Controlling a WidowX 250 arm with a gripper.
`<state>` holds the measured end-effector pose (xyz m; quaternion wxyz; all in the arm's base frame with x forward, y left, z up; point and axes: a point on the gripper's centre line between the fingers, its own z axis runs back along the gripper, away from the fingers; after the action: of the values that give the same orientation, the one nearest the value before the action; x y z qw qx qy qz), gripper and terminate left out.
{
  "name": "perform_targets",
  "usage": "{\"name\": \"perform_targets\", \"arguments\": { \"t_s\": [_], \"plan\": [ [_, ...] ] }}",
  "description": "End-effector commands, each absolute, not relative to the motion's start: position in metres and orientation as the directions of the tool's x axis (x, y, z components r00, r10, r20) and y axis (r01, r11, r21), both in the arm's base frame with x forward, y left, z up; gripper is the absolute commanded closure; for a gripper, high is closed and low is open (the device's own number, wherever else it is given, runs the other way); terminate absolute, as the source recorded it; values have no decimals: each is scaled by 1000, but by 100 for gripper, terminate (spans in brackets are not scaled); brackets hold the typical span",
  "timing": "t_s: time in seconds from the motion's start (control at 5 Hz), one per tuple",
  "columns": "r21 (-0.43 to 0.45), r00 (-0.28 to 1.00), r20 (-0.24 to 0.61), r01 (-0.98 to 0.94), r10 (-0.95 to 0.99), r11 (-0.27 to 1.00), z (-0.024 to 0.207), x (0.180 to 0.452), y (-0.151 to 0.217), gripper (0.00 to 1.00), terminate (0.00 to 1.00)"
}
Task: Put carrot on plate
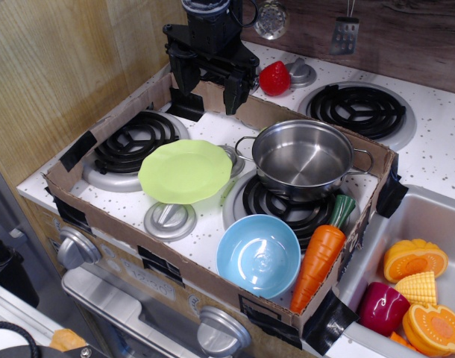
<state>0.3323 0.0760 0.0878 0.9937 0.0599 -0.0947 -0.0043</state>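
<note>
Gripper (210, 88): black, hanging over the back edge of the cardboard tray (101, 131), jaws spread apart, holding and touching nothing. Carrot (320, 253): orange with green stem end, leaning against the tray's right wall, just beside the blue bowl (258, 255) and steel pot (303, 158). Plate (185, 171): lime green, resting tilted between the left burner (130, 140) and the pot, well apart from the carrot. Red strawberry (274, 78): behind the tray. Toy food (415, 291): in the sink. Legible writing: none readable.
</note>
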Motion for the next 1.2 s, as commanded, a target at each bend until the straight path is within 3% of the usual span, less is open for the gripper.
{"name": "perform_targets", "arguments": {
  "t_s": [0.0, 0.2, 0.6, 0.8, 1.0],
  "plan": [
    [120, 982, 188, -3, -20, 993, 88, 332, 76, 0, 0],
    [105, 978, 208, -37, 15, 994, 100, 324, 77, 0, 0],
    [-37, 958, 264, -105, 111, 994, 136, 304, 44, 0, 0],
    [-211, 913, 304, -214, 272, 954, 136, 292, 11, 0, 0],
    [-283, 879, 328, -259, 346, 924, 124, 283, -21, 0, 0]
  ]
}}
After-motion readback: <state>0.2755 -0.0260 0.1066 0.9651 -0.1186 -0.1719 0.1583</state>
